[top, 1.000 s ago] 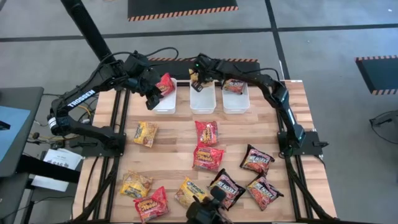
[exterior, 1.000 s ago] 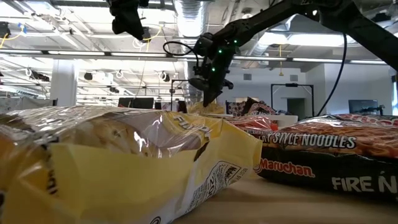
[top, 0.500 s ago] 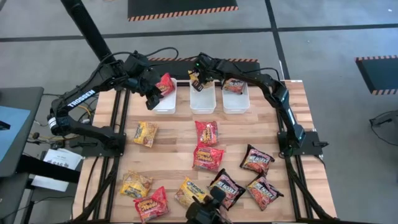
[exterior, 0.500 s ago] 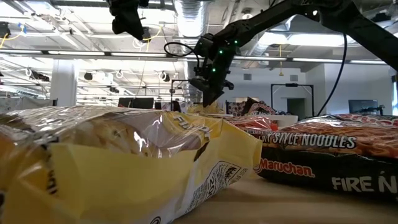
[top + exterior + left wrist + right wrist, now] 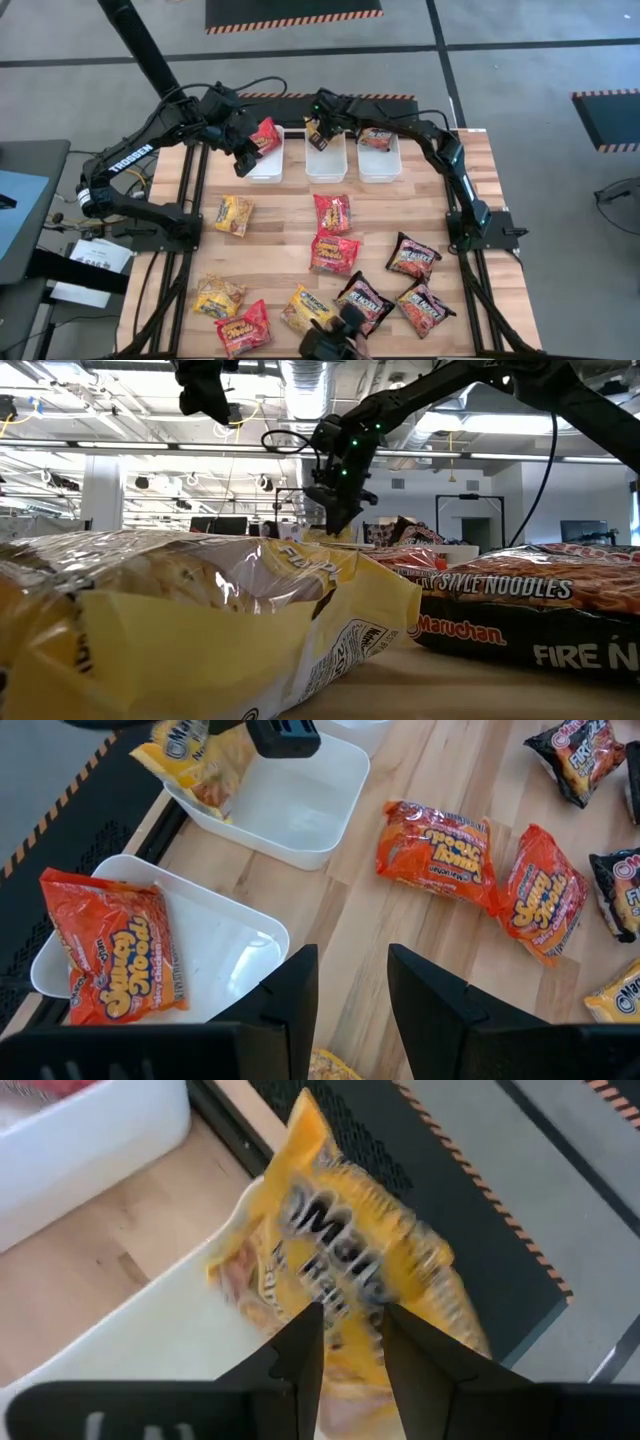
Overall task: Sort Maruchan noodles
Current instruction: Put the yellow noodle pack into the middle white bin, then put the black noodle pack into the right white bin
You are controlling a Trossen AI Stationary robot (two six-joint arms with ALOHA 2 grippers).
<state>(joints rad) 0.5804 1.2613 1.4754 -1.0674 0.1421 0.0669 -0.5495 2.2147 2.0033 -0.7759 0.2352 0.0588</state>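
Note:
Three white tubs stand in a row at the table's far edge. The left tub point(image 5: 262, 168) holds a red noodle packet point(image 5: 115, 955), and the right tub point(image 5: 378, 165) holds another packet point(image 5: 377, 138). My right gripper point(image 5: 345, 1342) hangs open over the far end of the middle tub point(image 5: 300, 810). Just beyond its fingers is a yellow packet point(image 5: 345, 1255), standing on end against the tub's far wall point(image 5: 195, 765). My left gripper point(image 5: 350, 990) is open with nothing between its fingers, above the left tub's near edge point(image 5: 245, 160). My right gripper points down at the yellow packet's upper end point(image 5: 340, 1295) with its fingers apart. The packet is blurred there, and I cannot tell whether the fingers touch it. My left gripper touches nothing.
Several red, yellow and dark packets lie loose on the wooden table, among them two red ones point(image 5: 332, 212) point(image 5: 335, 252) in the middle, a yellow one point(image 5: 234, 214) at the left and dark ones point(image 5: 413, 256) toward the near right. A black mat point(image 5: 440, 1170) lies beyond the tubs.
Both arms have kept their places. The yellow packet under my right gripper now shows blurred with motion and sits a little lower at the middle tub's far end.

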